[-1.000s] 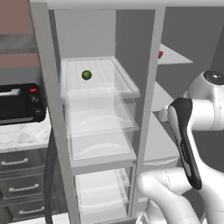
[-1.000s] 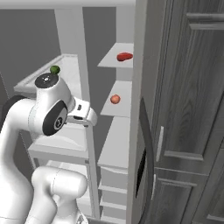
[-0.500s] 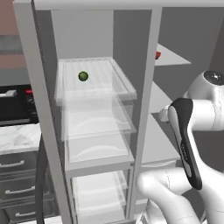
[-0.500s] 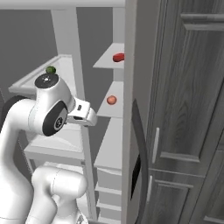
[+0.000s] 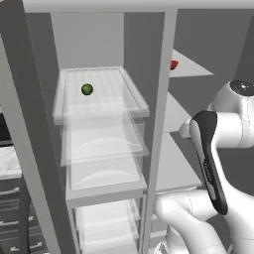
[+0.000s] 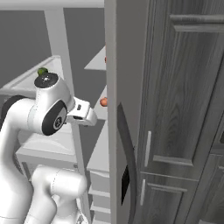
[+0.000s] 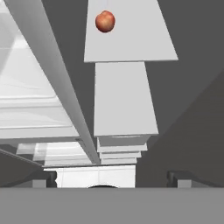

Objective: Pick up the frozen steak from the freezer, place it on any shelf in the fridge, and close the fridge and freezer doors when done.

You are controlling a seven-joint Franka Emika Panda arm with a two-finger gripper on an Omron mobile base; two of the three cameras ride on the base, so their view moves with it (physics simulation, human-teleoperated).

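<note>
A: What do we have in the fridge point(image 5: 99, 163)?

B: We see its clear shelves stacked one over another. The top shelf point(image 5: 134, 94) carries a small green ball point(image 5: 87, 89) near its left middle; the clear trays below it look bare to us.

A: And the freezer point(image 5: 183, 114)?

B: It sits to the right of the pale upright divider point(image 5: 158, 124). On its upper grey shelf we see a red thing point(image 5: 173, 64), half hidden behind the divider, which we take for the frozen steak; it lies at the left edge of that shelf, well above the arm. In the right base view it is only a sliver beside the door edge.

A: Anything on the next grey shelf down?

B: A round reddish-orange fruit point(image 7: 105, 21), alone on that shelf point(image 7: 131, 39) in the hand view. The grey shelves under it look bare.

A: The doors?

B: The freezer door point(image 6: 122, 131) stands open, edge-on to us, with its dark curved handle point(image 6: 129, 157) and a dark panel low down.

A: And our hand point(image 7: 113, 178)?

B: Its two dark tips sit far apart at the bottom corners, nothing between them, pointing into the freezer, clear of every shelf
</note>
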